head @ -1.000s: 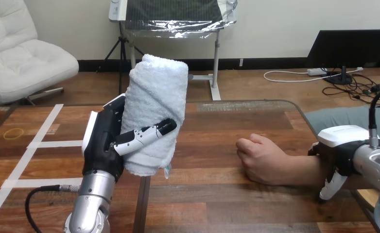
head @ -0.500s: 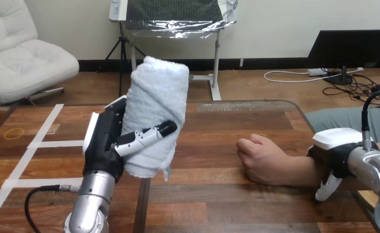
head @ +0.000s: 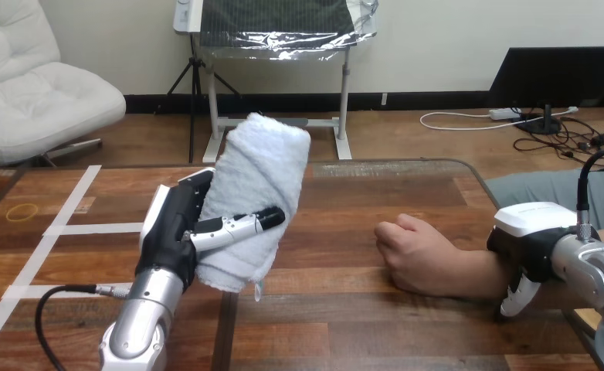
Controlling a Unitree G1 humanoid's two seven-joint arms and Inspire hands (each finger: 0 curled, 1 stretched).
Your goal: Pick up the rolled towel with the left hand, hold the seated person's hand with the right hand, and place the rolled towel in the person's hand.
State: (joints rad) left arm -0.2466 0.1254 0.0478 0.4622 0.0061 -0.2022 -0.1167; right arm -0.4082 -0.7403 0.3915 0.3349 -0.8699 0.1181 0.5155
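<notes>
**Towel up in the left robot hand, right one resting on the person's forearm**

Over at the right edge the right robot hand is sitting on top of the person's forearm, just behind the wrist. Its underside is facing away and part of its arm is running out of sight past the edge, so I cannot tell whether it is grasping the forearm or only lying on it. The person's hand is resting on the wooden surface, balled into a loose fist, so the palm is hiding from me.

The left robot hand is gripping the rolled towel, its fingers curling across the front of the roll while the palm is pressing against the roll's left side. The white towel is standing nearly upright, leaning a little to the right at the top, with its lower end hanging just below the fingers. A small tag is dangling from that end. The towel is hovering left of the fist, well apart from it, with bare wood lying between them.
</notes>
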